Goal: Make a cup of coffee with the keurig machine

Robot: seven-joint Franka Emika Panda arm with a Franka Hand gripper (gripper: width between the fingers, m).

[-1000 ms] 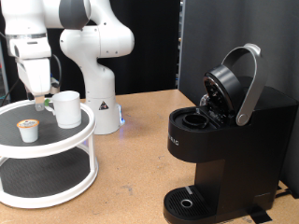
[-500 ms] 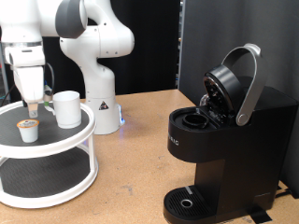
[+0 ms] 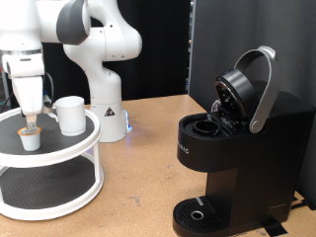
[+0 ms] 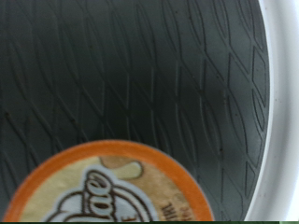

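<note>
The white arm's two-finger gripper (image 3: 32,123) is seen directly above a small white pod with a tan top (image 3: 31,139) on a white two-tier round stand (image 3: 59,183); whether its jaws are parted cannot be told. Just beside stands the plain white ceramic mug (image 3: 70,115). The matte black boxy coffee maker (image 3: 237,148) is set well apart, lid raised. An off-centre descent could tip the pod or nudge the mug.

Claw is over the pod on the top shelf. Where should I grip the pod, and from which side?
Grip the pod by its white side wall, coming straight down from above. It stands upright, tan lid up, with the claw directly over it, and the cup stands apart on the exterior view's right.
</note>
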